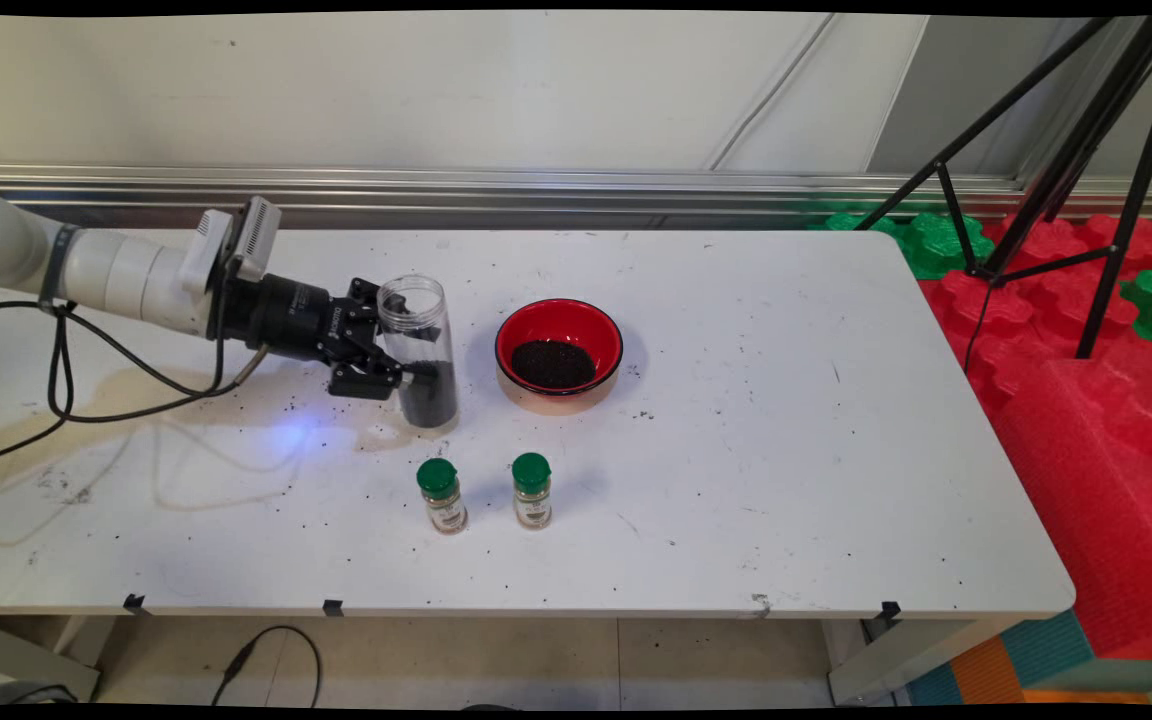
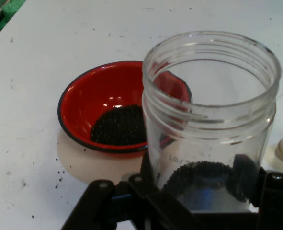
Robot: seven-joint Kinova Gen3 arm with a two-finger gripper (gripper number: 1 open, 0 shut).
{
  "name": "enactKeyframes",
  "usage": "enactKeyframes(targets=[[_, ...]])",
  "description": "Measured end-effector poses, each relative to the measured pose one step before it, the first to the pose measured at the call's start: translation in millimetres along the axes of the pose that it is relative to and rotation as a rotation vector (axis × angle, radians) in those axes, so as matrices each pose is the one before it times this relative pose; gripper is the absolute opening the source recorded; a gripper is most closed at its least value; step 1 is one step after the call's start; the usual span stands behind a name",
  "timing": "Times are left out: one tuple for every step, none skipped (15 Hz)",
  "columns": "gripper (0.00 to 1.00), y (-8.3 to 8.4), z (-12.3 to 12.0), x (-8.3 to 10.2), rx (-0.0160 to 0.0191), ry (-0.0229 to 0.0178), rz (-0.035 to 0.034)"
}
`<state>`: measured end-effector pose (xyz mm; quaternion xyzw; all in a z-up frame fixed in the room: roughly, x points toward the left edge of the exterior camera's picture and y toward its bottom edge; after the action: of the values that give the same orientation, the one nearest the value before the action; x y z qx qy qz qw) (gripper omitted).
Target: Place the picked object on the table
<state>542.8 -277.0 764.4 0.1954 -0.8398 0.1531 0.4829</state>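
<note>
From my remote station I note the gripper (image 1: 406,352) reaching in from the left, level with the table, its fingers closed around a clear open jar (image 1: 420,352) that stands upright on the white table (image 1: 786,450). The jar sits left of centre and holds a layer of dark granules in its lower part; its mouth is uncovered. Just to its right, apart from it, is a red bowl (image 1: 559,345) with a black rim and a heap of the same dark granules inside; in the hand view the bowl (image 2: 103,103) appears beyond and partly behind the jar (image 2: 210,120). Nearer the front edge stand two small spice bottles with green caps, the left bottle (image 1: 441,495) and the right bottle (image 1: 532,490), both upright, side by side and not touching. The tabletop is scuffed, with scattered dark specks around the jar and bowl and a brownish stain on its left part. Black cables (image 1: 86,370) hang from the arm and trail over that left part. Behind the table runs a pale wall with a metal rail (image 1: 536,185). To the right are red and green foam mats (image 1: 1086,330) and the black legs of a tripod (image 1: 1066,170).
</note>
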Motion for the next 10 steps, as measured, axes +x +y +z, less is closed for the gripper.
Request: enactKeyframes(targets=[[0.00,0.87,2.20,-1.50,0.00292,-0.00034,0.00069],[0.00,0.51,1.40,-0.97,0.00199,-0.00034,0.00034],[0.00,0.83,1.93,-1.52,0.00291,-0.00071,-0.00006],[0.00,0.93,2.09,-1.74,0.00287,-0.00137,-0.00060],[0.00,0.98,1.78,-1.85,0.00272,-0.00151,-0.00073],[0.00,0.76,1.42,-1.52,0.00175,-0.00166,-0.00004],[0.00,0.45,0.91,-0.98,0.00107,-0.00095,-0.00043],[0.00,0.65,1.22,-1.44,0.00135,-0.00186,-0.00002],[0.00,0.38,0.77,-0.91,0.00099,-0.00121,0.00020],[0.00,0.56,0.95,-1.38,0.00129,-0.00135,0.00020]])
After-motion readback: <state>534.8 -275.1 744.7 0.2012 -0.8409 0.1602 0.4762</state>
